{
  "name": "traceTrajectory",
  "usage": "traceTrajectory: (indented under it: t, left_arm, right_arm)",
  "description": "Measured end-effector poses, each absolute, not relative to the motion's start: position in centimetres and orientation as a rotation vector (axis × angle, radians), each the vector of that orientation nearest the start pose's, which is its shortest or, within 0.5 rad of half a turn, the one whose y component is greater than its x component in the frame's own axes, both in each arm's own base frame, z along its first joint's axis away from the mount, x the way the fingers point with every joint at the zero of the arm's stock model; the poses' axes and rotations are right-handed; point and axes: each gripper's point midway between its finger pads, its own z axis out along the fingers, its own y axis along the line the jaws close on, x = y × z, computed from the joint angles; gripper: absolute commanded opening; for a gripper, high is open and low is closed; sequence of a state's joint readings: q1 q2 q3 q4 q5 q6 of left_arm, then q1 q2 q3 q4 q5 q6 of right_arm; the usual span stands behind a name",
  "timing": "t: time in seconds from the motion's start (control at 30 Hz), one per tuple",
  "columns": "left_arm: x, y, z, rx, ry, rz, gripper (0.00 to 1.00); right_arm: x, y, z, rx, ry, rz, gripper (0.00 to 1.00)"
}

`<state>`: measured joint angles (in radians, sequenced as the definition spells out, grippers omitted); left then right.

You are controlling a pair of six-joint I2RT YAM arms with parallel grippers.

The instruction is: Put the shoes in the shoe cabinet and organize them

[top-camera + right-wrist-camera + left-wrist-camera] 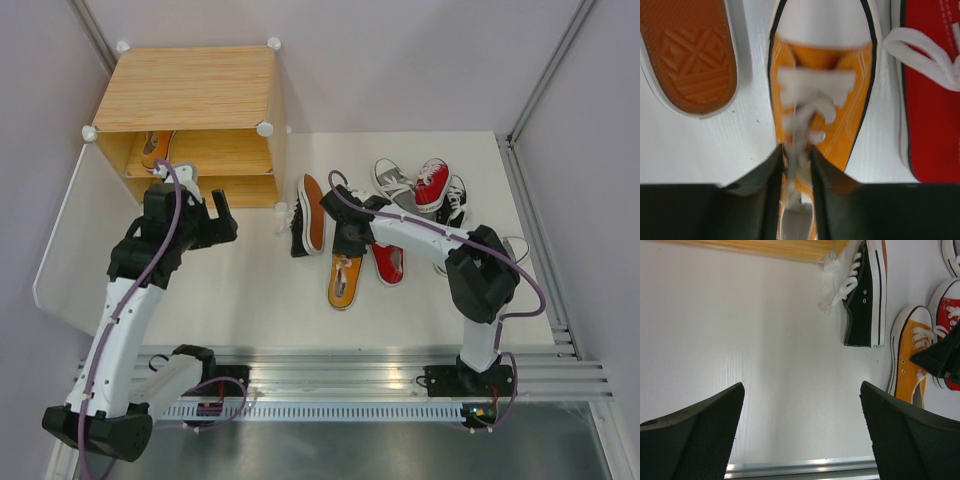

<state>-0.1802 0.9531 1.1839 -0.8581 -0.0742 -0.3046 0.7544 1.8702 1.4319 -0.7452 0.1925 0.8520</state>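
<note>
The shoe cabinet (190, 90) stands at the back left, its front open, with one orange shoe (157, 148) on its upper shelf. Another orange shoe (345, 280) (820, 100) lies upright on the table. My right gripper (350, 243) (796, 150) is down on it, jaws slightly apart and straddling its laces and tongue. A black shoe (300, 215) (865, 300) lies on its side to the left, orange sole showing. A red shoe (388, 262) (935, 100) is beside the orange one. My left gripper (207, 200) (802, 390) hangs wide open and holds nothing in front of the cabinet.
Grey (392, 180), red (432, 183) and black (455, 200) shoes cluster at the back right. The table's white top (250, 290) ends at a metal rail (380, 370) near the arm bases. Walls close in on both sides.
</note>
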Motion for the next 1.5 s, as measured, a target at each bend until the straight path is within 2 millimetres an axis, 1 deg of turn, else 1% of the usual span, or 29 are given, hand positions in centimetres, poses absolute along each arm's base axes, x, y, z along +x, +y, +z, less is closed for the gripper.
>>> traceTrajectory:
  t: [0.07,0.1,0.17,0.23,0.27,0.3,0.37,0.4,0.47,0.5,0.57,0.63,0.7,0.77,0.8,0.83,0.87,0.97,1.07,1.2,1.27,1.37,1.5]
  left_arm:
    - [26.3,-5.9,25.1,-0.139,2.237,-0.218,1.0]
    - [26.1,-6.7,24.4,-0.113,2.259,-0.237,1.0]
    - [25.6,-8.4,23.3,-0.057,2.301,-0.274,1.0]
    - [25.1,-10.7,22.0,0.013,2.352,-0.31,1.0]
    - [24.5,-12.3,21.1,0.062,2.387,-0.333,1.0]
    - [24.1,-13.6,20.5,0.1,2.411,-0.343,1.0]
    - [23.1,-15.8,19.3,0.163,2.45,-0.355,1.0]
    - [22.7,-16.9,18.8,0.195,2.464,-0.353,0.99]
    - [21.7,-19.1,18.0,0.247,2.48,-0.359,0.99]
    - [21.4,-20.0,17.7,0.268,2.481,-0.359,0.98]
    - [20.5,-22.1,16.8,0.325,2.487,-0.349,0.97]
    - [19.7,-24.0,16.0,0.388,2.494,-0.325,0.95]
    - [19.1,-26.2,15.2,0.455,2.495,-0.305,0.91]
    - [18.8,-28.4,14.6,0.51,2.49,-0.291,0.88]
    - [18.7,-29.1,14.3,0.529,2.49,-0.287,0.86]
    - [18.6,-29.9,14.0,0.549,2.489,-0.282,0.84]
    - [18.5,-30.6,13.6,0.564,2.489,-0.277,0.82]
    - [18.6,-31.9,12.2,0.594,2.5,-0.251,0.77]
    - [19.0,-32.6,10.6,0.606,2.517,-0.216,0.75]
    - [19.3,-33.2,8.4,0.639,2.542,-0.169,0.72]
    - [19.3,-33.4,7.5,0.655,2.552,-0.157,0.68]
    - [19.0,-33.6,6.7,0.674,2.571,-0.158,0.65]
    - [18.9,-34.0,6.3,0.683,2.577,-0.176,0.59]
  right_arm:
    - [30.9,28.7,6.9,0.198,2.716,0.21,0.58]
    - [31.1,28.9,7.0,0.202,2.71,0.217,0.69]
    - [31.4,29.1,7.3,0.197,2.697,0.228,0.75]
    - [31.7,29.3,8.0,0.188,2.676,0.24,0.8]
    - [31.9,29.2,8.4,0.183,2.662,0.238,0.83]
    - [32.1,29.1,9.1,0.182,2.644,0.237,0.87]
    - [32.7,28.5,10.9,0.181,2.588,0.223,0.91]
    - [33.0,28.0,12.0,0.186,2.554,0.216,0.97]
    - [33.5,26.7,14.3,0.208,2.488,0.201,0.98]
    - [33.9,25.8,15.6,0.228,2.449,0.195,0.98]
    - [34.6,23.3,17.7,0.291,2.384,0.186,0.98]
    - [35.3,19.9,18.8,0.369,2.337,0.152,0.98]
    - [35.6,15.3,18.9,0.468,2.304,0.084,0.98]
    - [35.4,10.8,18.4,0.562,2.281,-0.002,0.98]
    - [35.1,9.1,18.1,0.594,2.277,-0.039,0.98]
    - [34.7,7.7,17.8,0.616,2.276,-0.064,0.98]
    - [34.3,6.9,17.6,0.627,2.277,-0.082,0.98]
    - [33.4,5.0,17.3,0.651,2.278,-0.113,0.98]
    - [32.7,4.2,17.2,0.659,2.277,-0.119,0.98]
    - [32.0,3.9,16.8,0.657,2.287,-0.122,0.98]
    - [31.7,3.8,16.5,0.654,2.294,-0.125,0.98]
    - [31.3,3.5,16.3,0.657,2.296,-0.129,0.98]
    - [31.0,3.2,16.2,0.665,2.293,-0.128,0.98]
